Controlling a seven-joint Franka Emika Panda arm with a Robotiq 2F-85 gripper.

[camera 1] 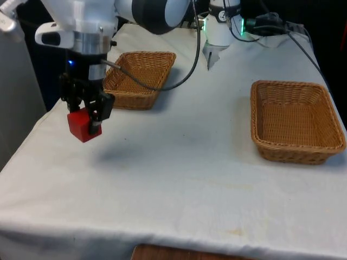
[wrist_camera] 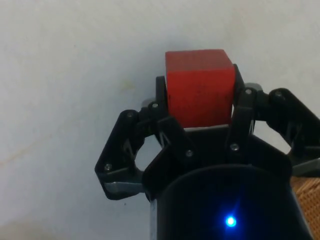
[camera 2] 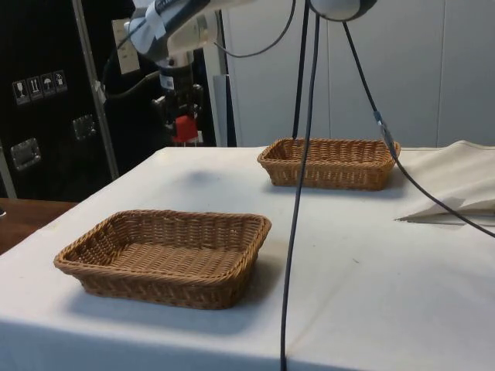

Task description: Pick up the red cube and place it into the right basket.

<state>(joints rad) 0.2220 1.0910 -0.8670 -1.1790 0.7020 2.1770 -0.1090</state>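
Two jaws clamp the red cube (camera 1: 80, 125), hiding its sides

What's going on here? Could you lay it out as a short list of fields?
gripper: shut on the red cube, held above the cloth
near basket: beside the gripper, nothing inside
other basket: at the front view's right, nothing inside
table: white cloth
stage: cube lifted, not yet placed

Red cube (camera 1: 80, 125), solid and unpatterned, set between the fingers of the black gripper (camera 1: 87, 111). Two baskets, one at the front view's left (camera 1: 140, 79) and one at its right (camera 1: 295, 121), tan-brown wicker weave. Surface (camera 1: 179, 179) covered in plain white cloth.
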